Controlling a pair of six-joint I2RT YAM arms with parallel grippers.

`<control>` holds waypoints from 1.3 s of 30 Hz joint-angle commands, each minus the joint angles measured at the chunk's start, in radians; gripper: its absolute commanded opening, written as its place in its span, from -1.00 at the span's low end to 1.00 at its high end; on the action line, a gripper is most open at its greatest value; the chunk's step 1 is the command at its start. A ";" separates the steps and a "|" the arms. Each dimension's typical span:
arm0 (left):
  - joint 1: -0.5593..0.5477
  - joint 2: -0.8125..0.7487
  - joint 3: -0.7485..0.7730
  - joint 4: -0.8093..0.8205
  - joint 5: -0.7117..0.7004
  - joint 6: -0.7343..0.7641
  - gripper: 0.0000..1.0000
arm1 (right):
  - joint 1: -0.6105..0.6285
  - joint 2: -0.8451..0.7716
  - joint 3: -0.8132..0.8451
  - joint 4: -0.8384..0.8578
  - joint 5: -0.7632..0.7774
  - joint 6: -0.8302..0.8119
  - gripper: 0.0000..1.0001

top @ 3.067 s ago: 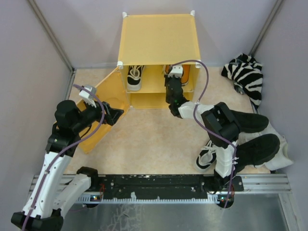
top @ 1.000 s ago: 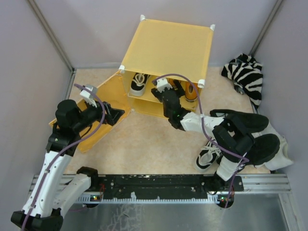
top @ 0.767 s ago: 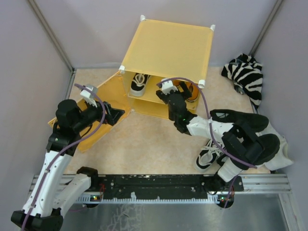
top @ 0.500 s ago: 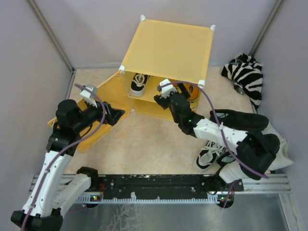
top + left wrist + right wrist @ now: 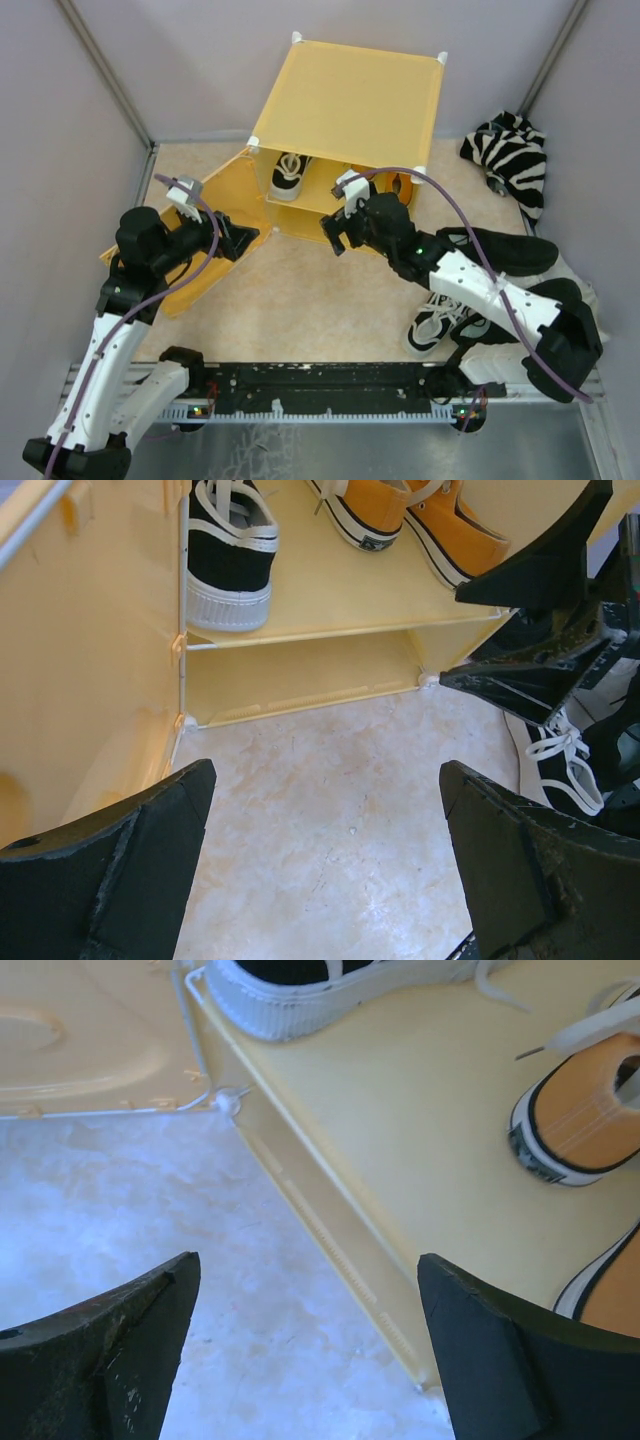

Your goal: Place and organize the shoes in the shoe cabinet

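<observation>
The shoe cabinet (image 5: pixel 350 100) stands turned at the back, its door (image 5: pixel 225 185) swung open to the left. On its upper shelf (image 5: pixel 400 1110) sit a black-and-white shoe (image 5: pixel 287 172) (image 5: pixel 228 550) (image 5: pixel 300 990) and two orange shoes (image 5: pixel 365 510) (image 5: pixel 450 535) (image 5: pixel 585 1120). A second black-and-white shoe (image 5: pixel 437 322) (image 5: pixel 555 765) lies on the floor by the right arm. My right gripper (image 5: pixel 335 235) (image 5: pixel 308 1270) hangs open and empty just in front of the shelf edge. My left gripper (image 5: pixel 245 238) (image 5: pixel 325 780) is open and empty beside the door.
A zebra-striped cloth (image 5: pixel 510 155) lies at the back right against the wall. Grey walls close in both sides. The right arm's fingers (image 5: pixel 545 650) cross the right side of the left wrist view.
My right gripper has drawn back out of the upper shelf, toward the near left. The cabinet turned clockwise after the oldest frame. The left arm has not moved.
</observation>
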 commanded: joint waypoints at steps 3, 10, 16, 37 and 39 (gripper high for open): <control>-0.006 -0.013 -0.003 0.035 0.005 0.000 0.99 | 0.081 -0.098 0.028 -0.316 0.093 0.261 0.73; -0.006 -0.001 0.006 0.041 0.015 -0.008 0.99 | 0.127 -0.181 0.065 -0.881 0.448 0.852 0.64; -0.006 -0.009 0.007 0.041 0.019 -0.010 0.99 | 0.127 -0.261 -0.067 -1.091 0.414 1.172 0.64; -0.006 -0.042 -0.012 0.033 0.022 -0.014 0.99 | 0.311 -0.261 -0.413 -0.948 0.284 1.509 0.42; -0.006 -0.047 -0.015 0.031 0.021 -0.014 0.99 | 0.314 -0.253 -0.438 -0.930 0.286 1.518 0.38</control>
